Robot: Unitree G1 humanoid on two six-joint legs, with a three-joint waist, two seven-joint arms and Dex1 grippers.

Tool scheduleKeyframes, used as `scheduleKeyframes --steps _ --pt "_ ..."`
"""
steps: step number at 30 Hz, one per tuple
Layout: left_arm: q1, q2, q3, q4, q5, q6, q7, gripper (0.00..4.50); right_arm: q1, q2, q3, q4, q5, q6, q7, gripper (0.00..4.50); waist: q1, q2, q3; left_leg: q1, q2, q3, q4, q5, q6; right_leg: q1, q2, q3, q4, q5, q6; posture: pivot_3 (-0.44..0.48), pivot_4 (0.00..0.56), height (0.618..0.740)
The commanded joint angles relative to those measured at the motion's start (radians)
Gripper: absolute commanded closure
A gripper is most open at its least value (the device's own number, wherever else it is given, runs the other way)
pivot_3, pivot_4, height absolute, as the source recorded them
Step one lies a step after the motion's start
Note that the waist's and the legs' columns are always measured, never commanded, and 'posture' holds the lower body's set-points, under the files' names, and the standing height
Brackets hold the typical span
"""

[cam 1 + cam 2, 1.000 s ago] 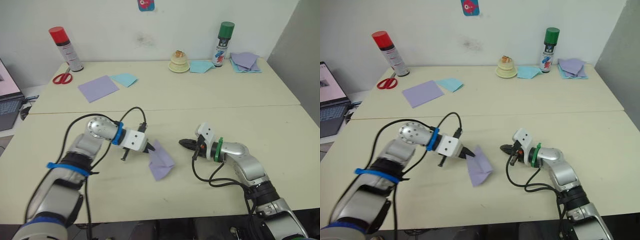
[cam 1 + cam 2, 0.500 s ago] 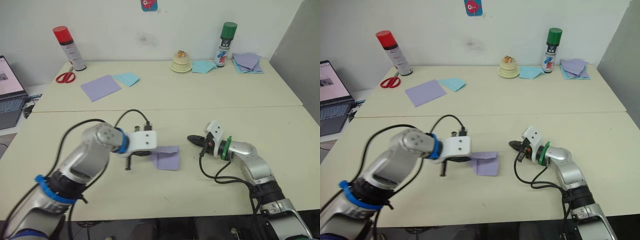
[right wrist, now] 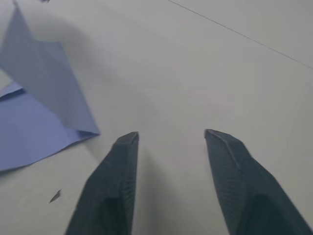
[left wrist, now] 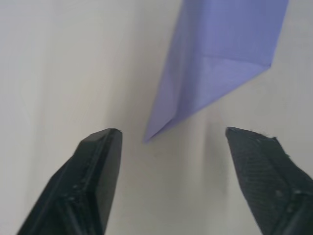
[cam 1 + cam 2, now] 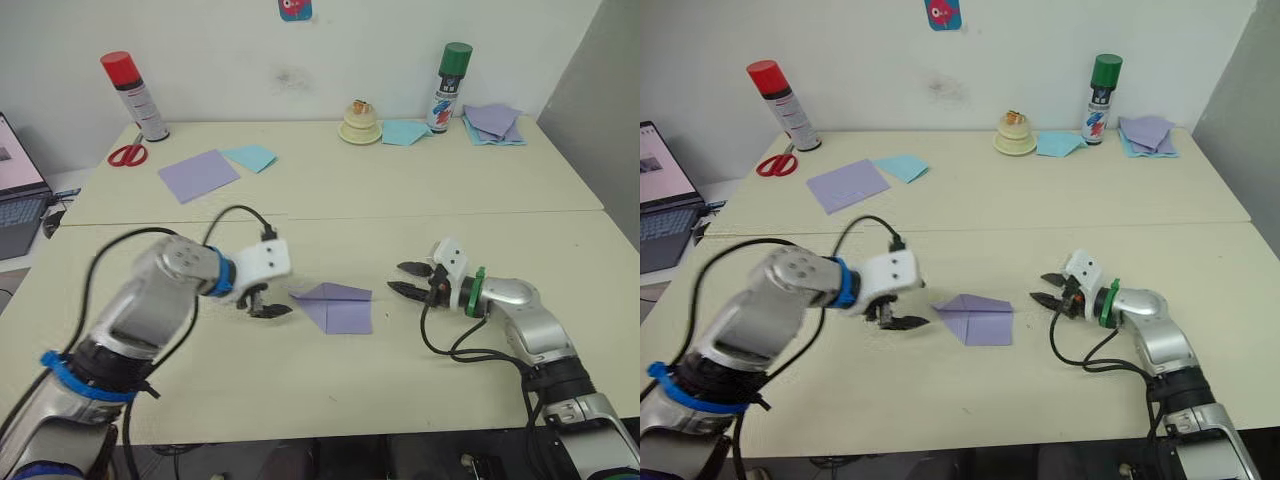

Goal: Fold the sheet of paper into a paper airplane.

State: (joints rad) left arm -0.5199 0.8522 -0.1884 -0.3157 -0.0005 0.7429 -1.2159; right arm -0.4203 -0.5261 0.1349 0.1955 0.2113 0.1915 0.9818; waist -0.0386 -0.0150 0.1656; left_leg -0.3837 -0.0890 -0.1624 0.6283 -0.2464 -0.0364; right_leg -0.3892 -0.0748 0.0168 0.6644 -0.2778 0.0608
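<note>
**A:** You've got the sheet of paper (image 5: 338, 305) lying on the near table (image 5: 300, 380), between the two grippers. Thin lavender stock, matte, partly folded: pointed tip toward the left gripper (image 5: 268, 304), a raised flap along the far edge, squared edge on the right side.

**B:** Jaws?

**A:** Both spread, both empty. Left gripper's fingertips (image 4: 98, 161) straddle the paper's point without touching. Right gripper (image 5: 408, 279) sits just beside the squared edge, apart from it.

**B:** Room to move?

**A:** You have bare, smooth cream tabletop all around the sheet. The seam between the two tables runs behind it. Far table holds the clutter: smooth lavender sheet (image 5: 197, 175), light blue sheet (image 5: 249, 157), scissors (image 5: 125, 154), two spray cans (image 5: 133, 96), paper pile (image 5: 490, 123).
</note>
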Motion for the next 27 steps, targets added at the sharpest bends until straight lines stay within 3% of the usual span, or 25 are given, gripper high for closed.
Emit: scheduleKeyframes --steps 1,4,7,12,16,25,27 --pt "0.110 0.060 0.240 -0.063 -0.147 0.026 -0.037 0.00 -0.001 -0.068 0.020 -0.029 0.014 -0.086 0.163 1.11 -0.005 0.000 0.000 0.000 0.000 0.000 0.000 0.000 0.000 0.000 0.000 0.000 -0.001 0.000 0.000 0.000 0.150 0.740" --pt "0.267 0.059 0.395 -0.109 -0.242 -0.009 -0.043 0.00 -0.029 -0.040 0.028 -0.012 0.044 -0.079 0.199 0.02 -0.018 0.000 0.000 0.001 0.003 0.002 -0.001 0.000 0.000 0.000 0.001 0.001 -0.001 0.000 0.000 0.000 0.150 0.740" --pt "0.370 0.014 0.514 -0.131 -0.294 0.034 0.040 0.00 -0.060 0.021 0.059 -0.011 0.063 -0.037 0.232 0.02 -0.015 0.000 0.001 0.000 0.008 0.003 0.000 -0.001 -0.002 0.000 0.001 0.000 -0.002 0.002 -0.004 0.000 0.150 0.740" --pt "0.536 0.013 0.528 -0.180 -0.272 -0.029 0.119 0.00 -0.103 0.141 0.076 0.040 0.075 0.023 0.194 0.02 -0.007 0.001 0.001 0.003 0.013 0.003 -0.001 -0.001 -0.003 0.000 0.005 -0.001 -0.001 0.004 -0.008 0.000 0.150 0.740" --pt "0.560 -0.029 0.530 -0.230 -0.307 -0.008 0.203 0.00 -0.096 0.163 0.076 0.029 0.095 0.057 0.220 0.99 0.015 0.001 0.001 0.002 0.012 0.002 0.000 -0.001 -0.004 0.000 0.005 -0.001 -0.002 0.004 -0.009 0.000 0.150 0.740" --pt "0.650 -0.054 0.538 -0.211 -0.321 -0.050 0.296 0.00 -0.067 0.221 0.119 -0.013 0.055 0.017 0.166 4.39 0.006 0.001 0.001 0.002 0.014 0.003 -0.001 -0.002 -0.005 -0.001 0.006 -0.001 -0.001 0.004 -0.010 0.000 0.150 0.740" --pt "0.656 -0.053 0.536 -0.189 -0.322 -0.066 0.304 0.00 -0.052 0.238 0.133 -0.032 0.043 0.018 0.137 4.45 0.007 0.001 0.001 0.002 0.014 0.003 -0.001 -0.002 -0.006 0.000 0.006 0.000 -0.001 0.004 -0.010 0.000 0.150 0.740"
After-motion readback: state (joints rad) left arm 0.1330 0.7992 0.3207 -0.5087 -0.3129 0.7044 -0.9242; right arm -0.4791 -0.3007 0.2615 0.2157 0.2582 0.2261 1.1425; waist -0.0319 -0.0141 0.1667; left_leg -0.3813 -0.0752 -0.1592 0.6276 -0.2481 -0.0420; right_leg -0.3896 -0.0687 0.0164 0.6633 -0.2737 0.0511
